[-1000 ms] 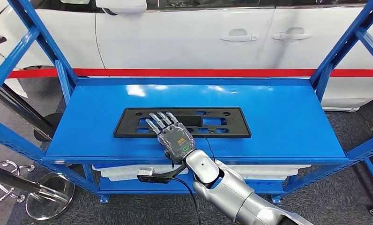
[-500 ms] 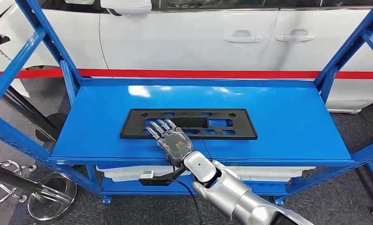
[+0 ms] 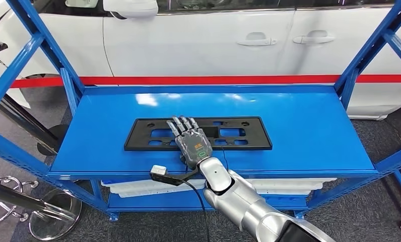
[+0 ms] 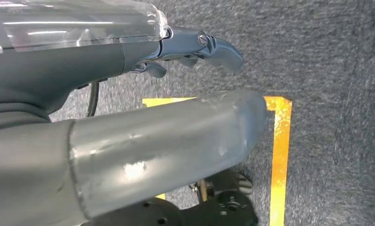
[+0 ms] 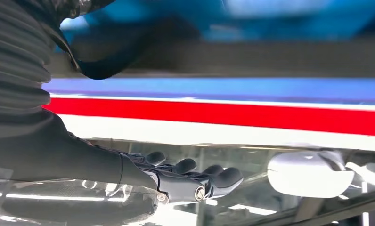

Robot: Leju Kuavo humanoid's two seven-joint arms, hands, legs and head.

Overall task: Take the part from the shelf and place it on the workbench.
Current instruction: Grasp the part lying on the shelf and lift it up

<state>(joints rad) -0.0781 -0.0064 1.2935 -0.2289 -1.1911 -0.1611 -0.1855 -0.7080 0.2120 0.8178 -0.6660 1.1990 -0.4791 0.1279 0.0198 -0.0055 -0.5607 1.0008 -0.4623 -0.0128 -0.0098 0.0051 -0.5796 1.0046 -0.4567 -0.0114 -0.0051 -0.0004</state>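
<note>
Head view: black flat part (image 3: 198,133) lies on the top deck of the blue shelf (image 3: 309,131), roughly centred, long axis running left-right across the robot's front. Right hand (image 3: 191,141) is over the near long edge, a bit left of the part's middle, fingers extended flat and pointing away from the robot across the short axis. Fingers straight and side by side, nothing held. Can't tell whether the palm touches the part or only hovers just above it. So the part is directly under and ahead of this hand; my read: the grab has to come at the near edge, with fingers wrapping across the narrow dimension. White car (image 3: 213,35) stands behind the shelf

Left wrist view: left hand (image 4: 195,47) hangs over grey carpet with yellow floor tape (image 4: 280,155), well away from the shelf. Fingers look loosely extended and nothing is in them. Right hand is clearly the nearer one

Right wrist view: right-hand fingers (image 5: 195,176) stretched out flat, still uncurled; the part itself isn't distinguishable here, much of the frame is blurred
</note>
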